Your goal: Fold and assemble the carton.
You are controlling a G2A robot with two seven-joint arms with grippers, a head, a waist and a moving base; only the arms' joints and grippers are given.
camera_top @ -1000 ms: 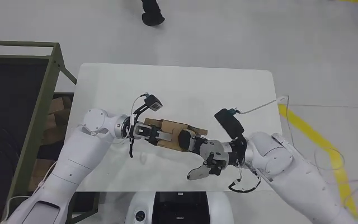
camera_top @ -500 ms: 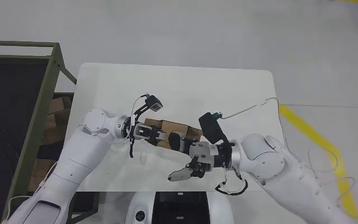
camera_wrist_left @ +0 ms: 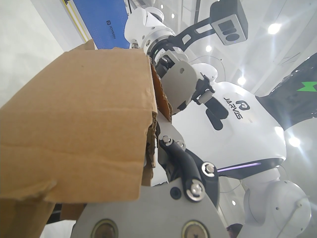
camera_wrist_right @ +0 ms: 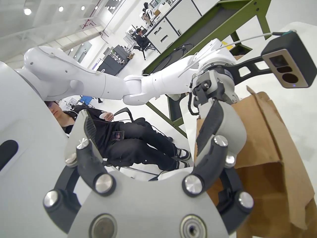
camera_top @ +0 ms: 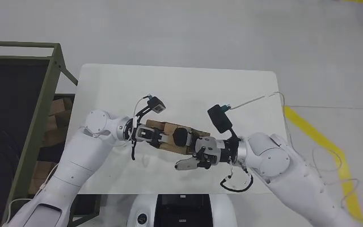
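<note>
A brown cardboard carton (camera_top: 169, 135), partly folded, is held above the white table (camera_top: 227, 85) near its front. My left gripper (camera_top: 154, 136) is shut on the carton's left end. In the left wrist view the carton (camera_wrist_left: 74, 125) hides one finger, and the other finger (camera_wrist_left: 184, 162) lies along its torn edge. My right gripper (camera_top: 181, 151) is open at the carton's right end. In the right wrist view one finger (camera_wrist_right: 218, 127) rests against the carton (camera_wrist_right: 267, 144) and the other finger (camera_wrist_right: 84, 127) stands free, well away from it.
A green metal rack (camera_top: 51, 85) stands off the table's left side, with loose cardboard pieces (camera_top: 57, 116) below it. The far half of the table is bare. A yellow floor line (camera_top: 317, 136) runs to the right.
My right arm has moved left toward the carton and turned its wrist, bringing one open finger against the carton's right end. The left arm and carton have stayed nearly still.
</note>
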